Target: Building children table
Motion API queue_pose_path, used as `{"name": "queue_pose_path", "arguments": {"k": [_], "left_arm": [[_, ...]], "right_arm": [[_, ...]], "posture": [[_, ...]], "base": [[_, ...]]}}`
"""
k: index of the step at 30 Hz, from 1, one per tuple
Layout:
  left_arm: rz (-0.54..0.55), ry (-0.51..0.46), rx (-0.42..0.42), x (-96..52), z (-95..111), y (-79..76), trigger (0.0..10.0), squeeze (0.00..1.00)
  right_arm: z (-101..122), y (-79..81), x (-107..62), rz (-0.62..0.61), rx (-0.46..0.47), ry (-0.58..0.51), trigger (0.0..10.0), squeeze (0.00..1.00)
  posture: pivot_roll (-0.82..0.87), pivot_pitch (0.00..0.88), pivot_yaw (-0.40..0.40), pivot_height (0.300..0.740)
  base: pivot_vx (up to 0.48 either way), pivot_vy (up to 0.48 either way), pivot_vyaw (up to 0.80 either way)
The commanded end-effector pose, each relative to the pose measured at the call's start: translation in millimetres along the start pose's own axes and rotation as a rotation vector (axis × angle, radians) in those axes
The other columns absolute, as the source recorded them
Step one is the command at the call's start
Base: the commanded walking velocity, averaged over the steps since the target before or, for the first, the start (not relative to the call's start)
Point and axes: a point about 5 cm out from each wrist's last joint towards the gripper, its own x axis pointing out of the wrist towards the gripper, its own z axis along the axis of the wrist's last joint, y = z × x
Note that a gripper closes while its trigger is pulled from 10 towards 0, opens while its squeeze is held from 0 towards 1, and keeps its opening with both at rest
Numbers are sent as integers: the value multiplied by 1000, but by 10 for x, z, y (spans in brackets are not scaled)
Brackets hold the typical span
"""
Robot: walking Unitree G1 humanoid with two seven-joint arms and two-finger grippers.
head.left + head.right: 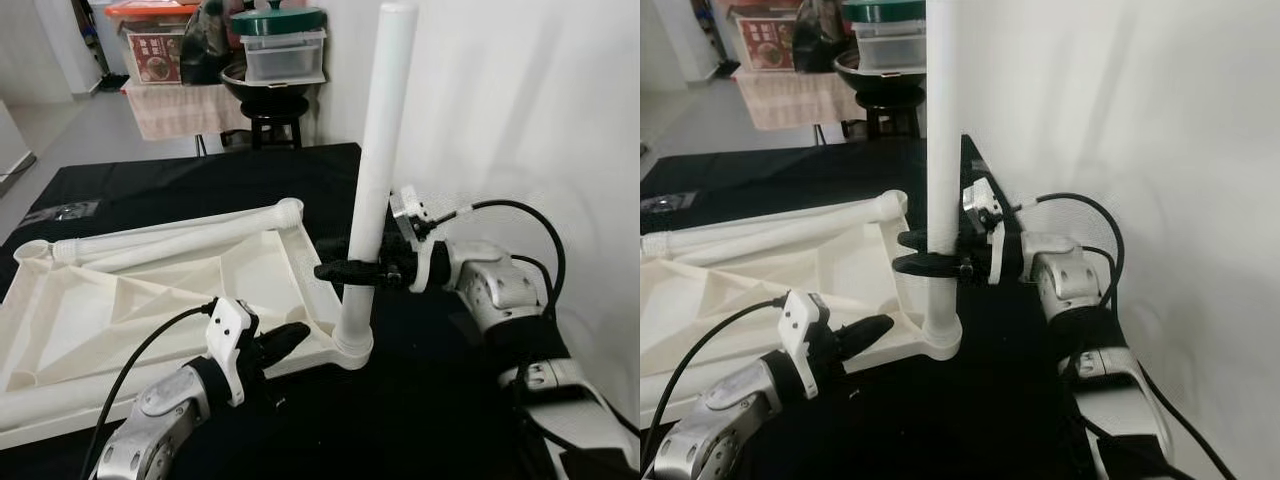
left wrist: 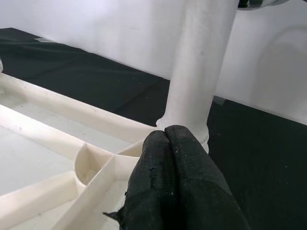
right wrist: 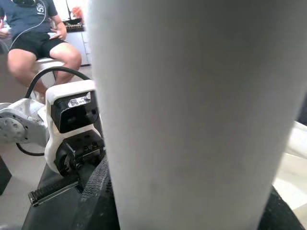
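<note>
On a black cloth-covered worktop (image 1: 200,185) lies one white plastic tabletop (image 1: 150,310), upside down, its ribbed underside showing; one smooth round white leg (image 1: 375,180) stands upright in its near right corner socket; two more legs (image 1: 180,238) lie side by side along its far edge; the right gripper (image 1: 345,270) has its black fingers clamped around the upright leg; the left gripper (image 1: 290,338), fingers pressed together on nothing, hovers over the tabletop's rim beside that socket.

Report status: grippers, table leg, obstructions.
Right gripper shut on upright table leg. Left gripper shut, hovering over tabletop corner. Second leg lies across tabletop. Nothing obstructing.
</note>
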Motion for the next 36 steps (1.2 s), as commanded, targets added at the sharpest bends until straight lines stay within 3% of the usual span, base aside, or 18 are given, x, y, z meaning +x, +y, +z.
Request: {"name": "queue_pose_path", "arguments": {"k": [1,3,4,6,7,8,9,14,18,19,20,21,24,25,33,34,35,36], "left_arm": [[0,2,4,-18,-12,-19,10000,0],[-1,1,3,-20,-12,-19,10000,0],[0,2,2,-29,-12,-14,10000,0],[0,2,2,-29,-12,-14,10000,0],[0,2,2,-35,-12,-8,10000,0],[0,2,2,-35,-12,-8,10000,0],[0,1,1,-39,-3,0,10000,0],[0,1,-1,-45,3,20,10000,0],[-5,0,-6,-38,10,31,10000,0],[3,-6,-4,-39,14,27,10000,0],[3,-6,-4,-39,14,27,10000,0],[8,-9,-3,-39,14,23,10000,0],[12,-12,-2,-40,14,20,10000,0],[9,-10,-1,-35,12,15,10000,0],[-3,-8,-4,-11,10,4,10000,0],[-3,-9,-3,-8,10,2,10000,0],[-3,-9,-3,-7,9,1,10000,0],[-3,-9,-3,-7,9,1,10000,0]], "right_arm": [[-106,35,-8,-49,18,0,0,0],[-159,69,-11,-121,21,-2,0,0],[-305,100,82,-291,50,31,0,0],[-305,100,82,-291,50,31,0,0],[-424,113,157,-477,70,58,0,0],[-424,113,157,-477,70,58,0,0],[-608,255,278,-645,135,77,0,0],[-632,354,367,-747,103,90,0,0],[-614,262,352,-747,102,83,0,0],[-575,221,364,-737,115,71,980,0],[-575,221,364,-737,115,71,980,0],[-503,194,378,-692,109,57,10000,0],[-443,197,389,-667,107,45,10000,0],[-372,243,398,-526,97,60,10000,1000],[41,81,104,-305,-22,32,10000,1000],[61,79,70,-215,-57,27,10000,914],[61,85,57,-157,-76,24,10000,0],[61,85,57,-157,-76,24,10000,0]], "posture": [[-98,0,-30,740],[-100,0,-34,740],[-101,0,-40,740],[-101,0,-40,740],[-101,0,-40,740],[-101,0,-40,740],[-105,0,-27,740],[-131,0,-7,740],[-115,0,-20,740],[-111,0,-23,740],[-111,0,-23,740],[-110,0,-23,740],[-110,0,-23,740],[-110,0,-22,740],[-101,0,-35,740],[-98,0,-37,740],[-98,0,-37,740],[-98,0,-37,740]], "base": [[0,0,0],[0,0,0],[0,0,0],[0,0,0],[0,0,0],[0,0,0],[0,0,0],[0,0,0],[0,0,0],[0,0,0],[0,0,0],[0,0,0],[0,0,0],[0,0,0],[0,0,0],[0,0,0],[0,0,0],[0,0,0]]}}
